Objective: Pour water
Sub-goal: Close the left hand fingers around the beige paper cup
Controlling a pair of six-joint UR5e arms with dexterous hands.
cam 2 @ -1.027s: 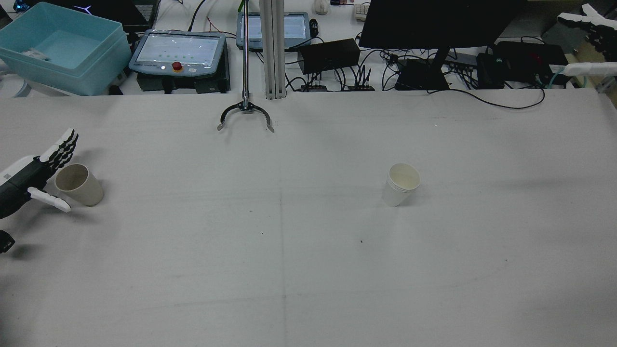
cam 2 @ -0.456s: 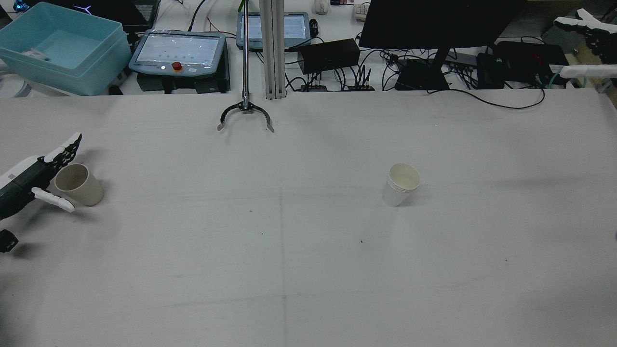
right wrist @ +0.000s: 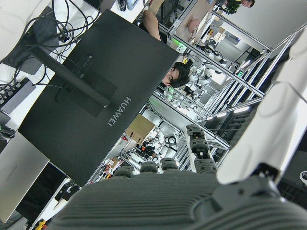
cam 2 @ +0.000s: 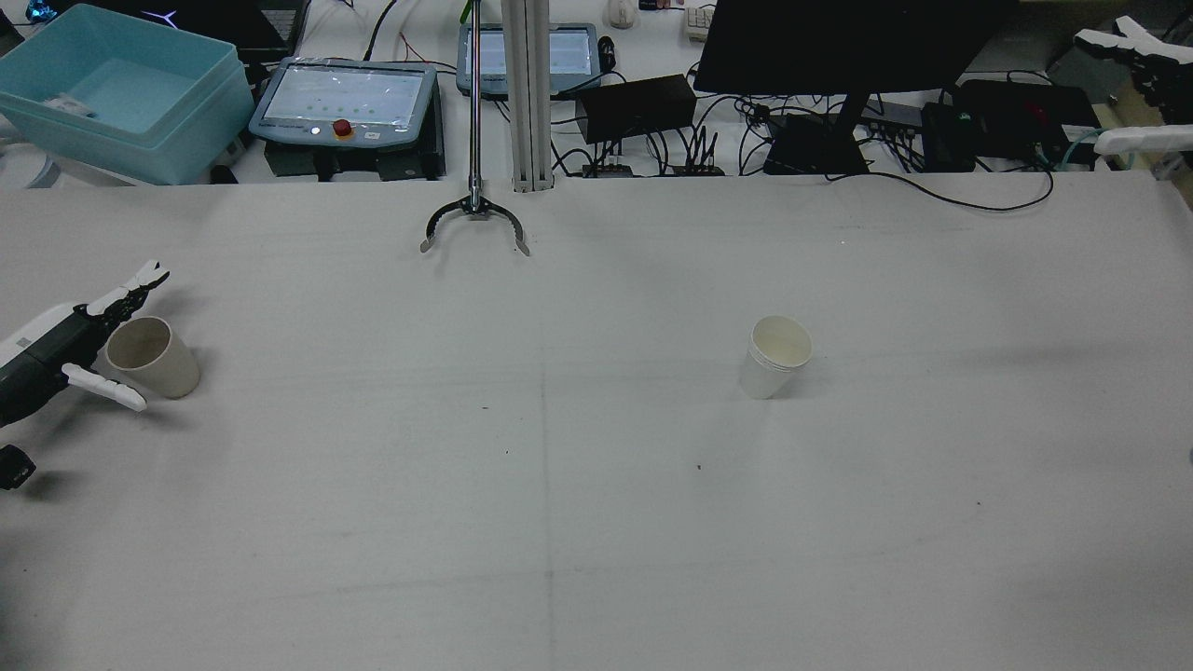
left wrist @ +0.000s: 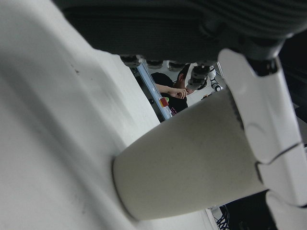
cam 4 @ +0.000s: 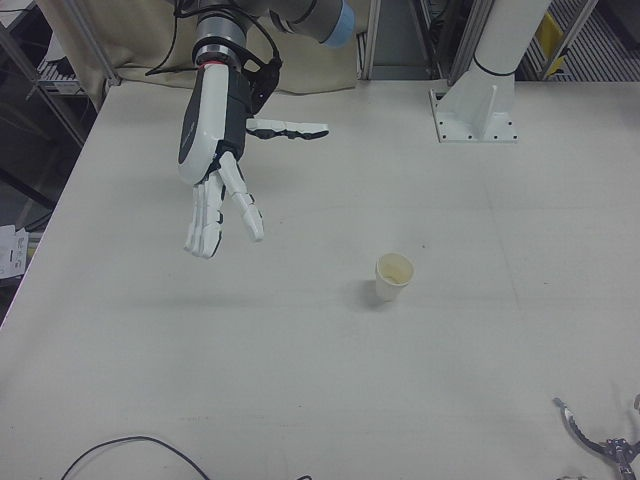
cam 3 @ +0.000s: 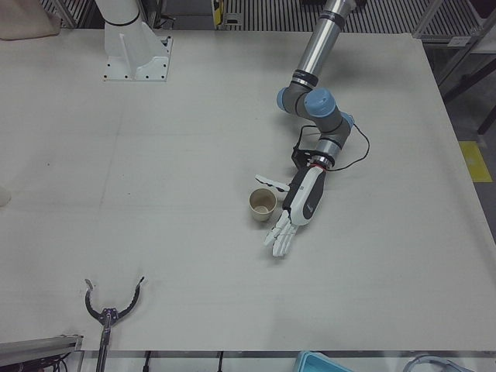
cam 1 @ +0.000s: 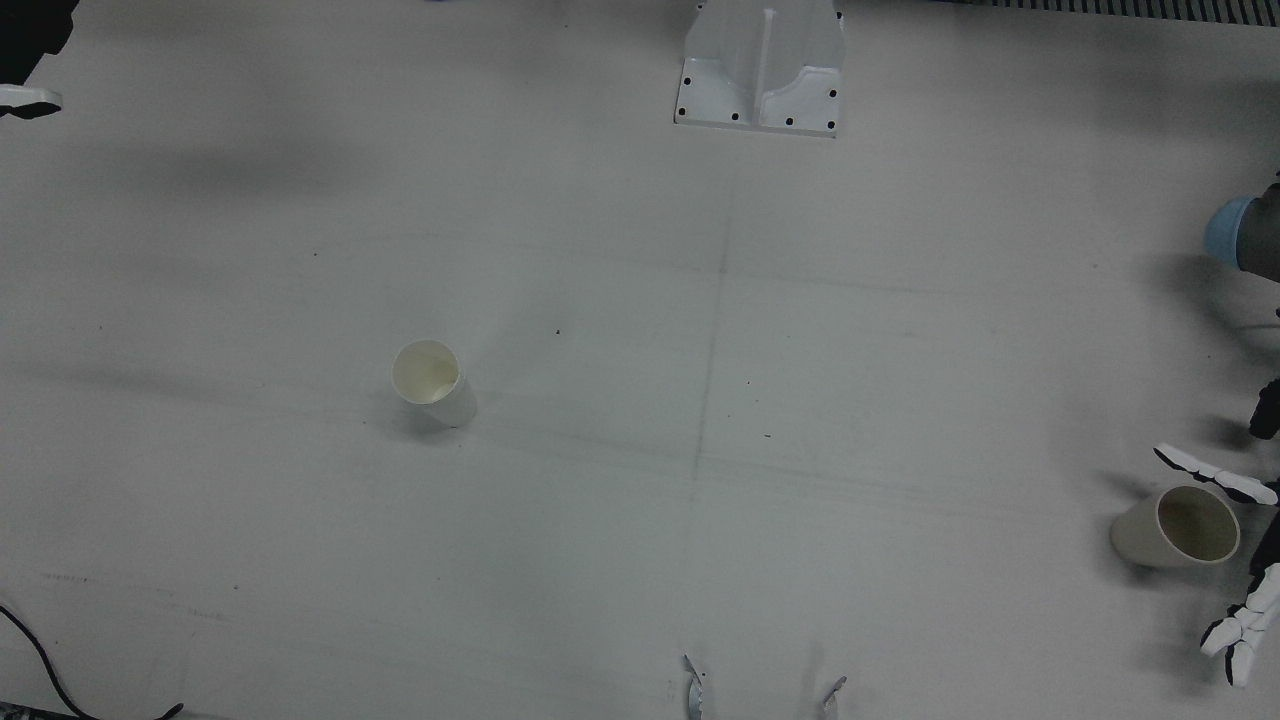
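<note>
At lower right of the front view, the left hand (cam 1: pixel 1245 560) brackets the beige cup (cam 1: pixel 1170 528), fingers spread, not grasping. Mid-left stands the white cup (cam 1: pixel 432 383). Right hand (cam 4: pixel 215 160) hangs open, holding nothing.

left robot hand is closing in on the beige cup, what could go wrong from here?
1. The left robot hand is open around the beige cup, which stands well in from the table edges; an uneven squeeze could tip it or push it away.
2. The white cup stands far across the table, so a long carry might spill.
3. The right robot hand hangs open, high and away from the white cup, so nothing steadies it during a pour.
</note>
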